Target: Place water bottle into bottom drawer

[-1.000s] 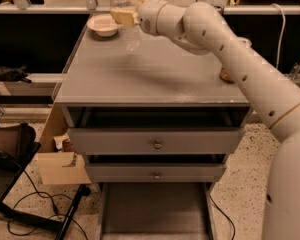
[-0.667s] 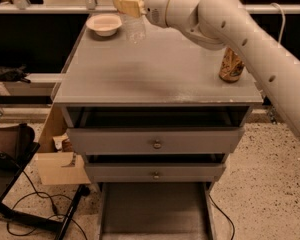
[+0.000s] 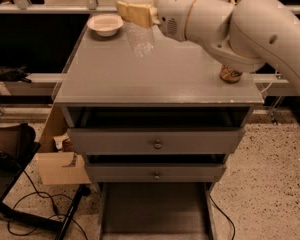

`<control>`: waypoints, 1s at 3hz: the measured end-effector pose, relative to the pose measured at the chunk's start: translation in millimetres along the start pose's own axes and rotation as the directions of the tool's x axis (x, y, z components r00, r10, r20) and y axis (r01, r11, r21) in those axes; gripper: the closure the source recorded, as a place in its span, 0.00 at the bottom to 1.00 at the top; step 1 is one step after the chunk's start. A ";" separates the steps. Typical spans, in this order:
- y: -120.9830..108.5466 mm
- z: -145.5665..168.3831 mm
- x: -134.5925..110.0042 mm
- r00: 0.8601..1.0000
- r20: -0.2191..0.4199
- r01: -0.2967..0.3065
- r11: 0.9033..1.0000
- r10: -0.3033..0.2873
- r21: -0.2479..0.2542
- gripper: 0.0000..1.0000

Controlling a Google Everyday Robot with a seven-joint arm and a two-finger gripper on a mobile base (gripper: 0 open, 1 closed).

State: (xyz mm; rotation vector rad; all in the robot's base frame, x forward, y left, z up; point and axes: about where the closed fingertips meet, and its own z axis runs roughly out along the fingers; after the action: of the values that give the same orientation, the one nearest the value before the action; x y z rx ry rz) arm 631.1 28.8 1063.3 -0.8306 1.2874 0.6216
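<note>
My gripper (image 3: pixel 134 11) is at the top of the camera view, above the back left of the grey cabinet top (image 3: pixel 155 76). It is shut on the water bottle (image 3: pixel 139 36), a clear plastic bottle held upright by its upper part. The bottle's top is cut off by the frame edge, and its lower end hangs well above the cabinet top. The bottom drawer (image 3: pixel 155 211) is pulled out at floor level below the two upper drawers, and its flat grey floor shows nothing on it.
A white bowl (image 3: pixel 105 24) sits at the back left of the cabinet top, close to the bottle. A gold can (image 3: pixel 231 74) stands at the right, half hidden by my arm. An open cardboard box (image 3: pixel 60 161) and cables (image 3: pixel 35 204) lie left of the cabinet.
The arm has swung higher and toward the camera with the bottle in the gripper. The bottle sits a little right of before. The arm now covers part of the gold can.
</note>
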 end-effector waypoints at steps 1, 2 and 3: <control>43.7 -44.3 24.9 0.997 -0.037 -0.070 0.997 0.068 -0.037 1.00; 75.6 -91.1 72.8 0.987 -0.061 -0.148 0.988 0.145 -0.041 1.00; 98.0 -147.4 130.4 0.975 -0.064 -0.212 0.977 0.211 -0.009 1.00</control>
State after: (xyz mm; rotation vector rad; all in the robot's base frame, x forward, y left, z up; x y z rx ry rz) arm 493.5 -41.9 907.1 -0.7359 1.4415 0.7800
